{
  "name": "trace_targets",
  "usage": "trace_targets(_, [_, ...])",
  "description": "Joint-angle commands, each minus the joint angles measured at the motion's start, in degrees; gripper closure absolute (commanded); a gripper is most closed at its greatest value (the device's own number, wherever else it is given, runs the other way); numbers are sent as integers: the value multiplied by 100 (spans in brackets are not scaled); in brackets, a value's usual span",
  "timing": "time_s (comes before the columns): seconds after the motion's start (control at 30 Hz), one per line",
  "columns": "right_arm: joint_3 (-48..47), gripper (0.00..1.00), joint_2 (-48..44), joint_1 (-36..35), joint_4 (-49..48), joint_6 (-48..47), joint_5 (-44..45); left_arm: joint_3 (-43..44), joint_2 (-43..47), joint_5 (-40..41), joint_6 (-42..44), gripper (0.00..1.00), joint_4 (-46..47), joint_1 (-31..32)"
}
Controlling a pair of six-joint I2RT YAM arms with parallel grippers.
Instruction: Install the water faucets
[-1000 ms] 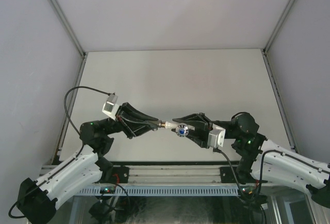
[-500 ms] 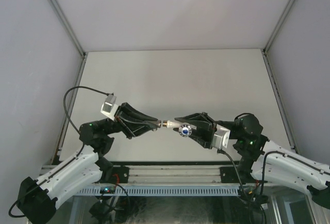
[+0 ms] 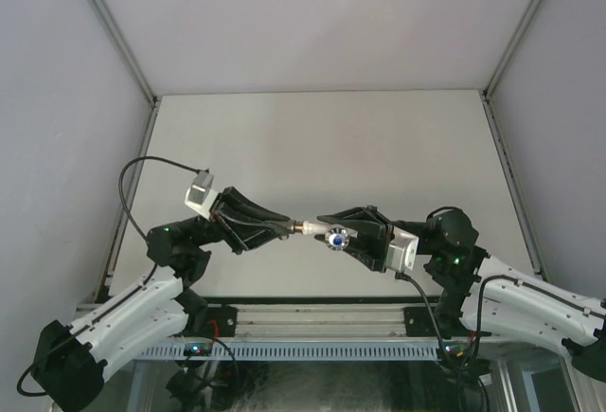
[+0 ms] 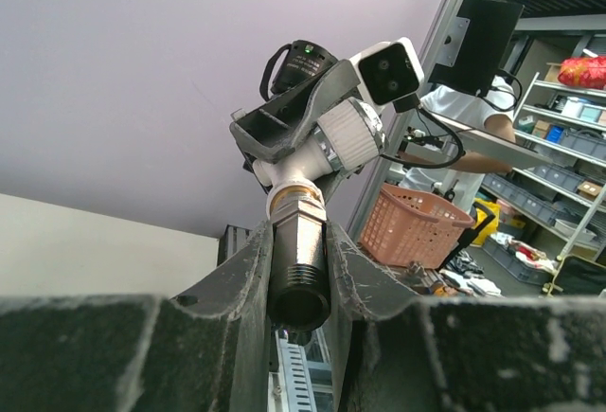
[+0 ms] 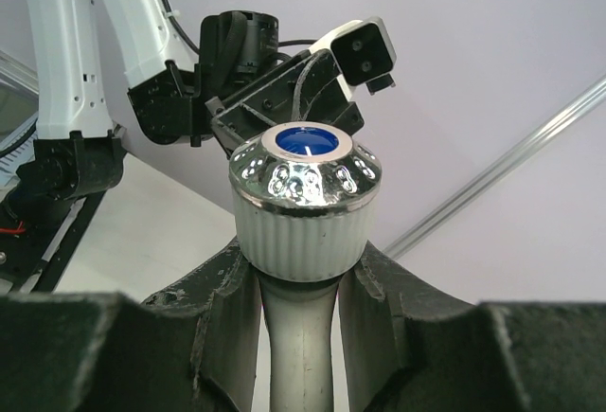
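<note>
Jaws of the left arm (image 3: 142,303) and the right arm (image 3: 530,300) meet tip to tip over the near part of the counter (image 3: 331,137), about midway between the two bases. The left jaws are closed on the fitting (image 4: 298,265), a short dark-grey metal piece. It lies lengthwise between them, with its threaded end toward the wrist camera and its far end sticking out past the tips. The right jaws grip the tap (image 5: 305,206) by its white stem, just under a ribbed white knob capped in shiny metal with a blue disc at the centre. In the left wrist view a brass-coloured collar sits where the fitting meets the tap's white body, so the two parts touch end to end. Whether they are screwed together I cannot tell. From above, both parts hang between the two sets of jaws, off the counter, the knob facing up. An orange basket (image 4: 407,227) stands beyond the cell's frame.
</note>
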State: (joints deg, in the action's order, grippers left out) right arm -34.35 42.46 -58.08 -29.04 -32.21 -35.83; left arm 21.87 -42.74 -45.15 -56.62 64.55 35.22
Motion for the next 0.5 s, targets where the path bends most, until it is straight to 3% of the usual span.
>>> trace_targets(0.0, [-210, 100, -1, -60, -234, -78, 87, 255, -74, 123, -327, 100, 513, -6])
trace_targets(0.13, [-205, 100, -98, -64, -142, -318, 98, 261, -51, 261, -651, 100, 494, -7])
trace_targets(0.47, [-261, 100, -629, -63, 1253, -2757, 333, 424, 869, 851, -1539, 100, -2219, -20])
